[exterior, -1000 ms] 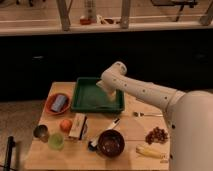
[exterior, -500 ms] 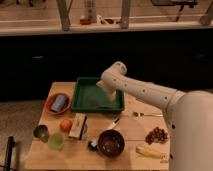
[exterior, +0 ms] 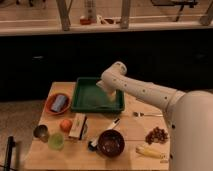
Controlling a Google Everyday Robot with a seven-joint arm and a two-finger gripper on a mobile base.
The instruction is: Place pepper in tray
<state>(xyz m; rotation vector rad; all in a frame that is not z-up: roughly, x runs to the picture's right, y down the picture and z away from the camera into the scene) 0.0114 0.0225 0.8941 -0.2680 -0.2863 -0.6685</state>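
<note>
The dark green tray (exterior: 90, 97) with a raised rim sits at the back of the wooden table (exterior: 132, 127). My white arm reaches in from the right and bends down over the tray's right side. The gripper (exterior: 112, 96) hangs at the end of it, just above the tray's right inner part. I cannot make out a pepper, either in the gripper or in the tray.
A round orange dish (exterior: 50, 106) holding a blue-grey can (exterior: 59, 102) stands left of the tray. In front are an orange fruit (exterior: 66, 125), a flat box (exterior: 78, 125), a metal cup (exterior: 41, 132), a green cup (exterior: 56, 141), a dark brown bowl (exterior: 111, 143), a fork (exterior: 148, 115), grapes (exterior: 157, 135) and a yellow item (exterior: 152, 151).
</note>
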